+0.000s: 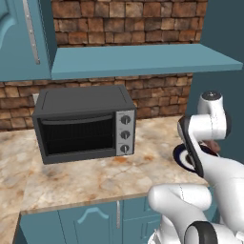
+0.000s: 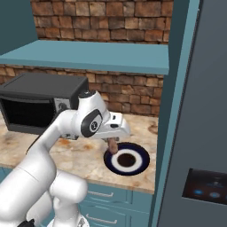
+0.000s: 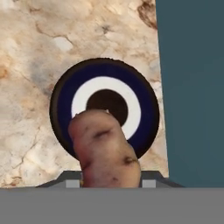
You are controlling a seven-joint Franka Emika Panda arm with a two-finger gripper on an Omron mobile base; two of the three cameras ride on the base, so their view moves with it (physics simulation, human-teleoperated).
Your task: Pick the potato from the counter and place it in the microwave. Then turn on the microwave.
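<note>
Hand view findings: the potato (image 3: 105, 151) sits between the fingers of the gripper (image 3: 107, 181), which is clenched on it at its lower end; the fingertips themselves show on either side of the tuber. It hangs above a round plate (image 3: 146, 109) with a dark blue rim, white ring and dark centre, which rests on the marbled worktop (image 3: 30, 65) close to a teal side panel (image 3: 192, 87).

Handling, as a judgement: the potato looks firm and stiff, unlikely to deform or bruise under the grip, and light for this arm. Its rounded, elongated form could pivot or slip if held only near one end, so a hold across the middle of its narrow width would be safer.

Appearance: tan-pink skin, oblong, with several dark blemishes and a few shallow creases.

Right base view: the gripper (image 2: 113, 141) points downward with the potato (image 2: 112, 145) protruding below it, over the near edge of the plate (image 2: 139, 166) and clear of the worktop (image 2: 84, 157). A small black-and-silver box oven (image 2: 40, 104) stands well apart to the left (not the task's appliance by its look). Placement has not yet been made.
</note>
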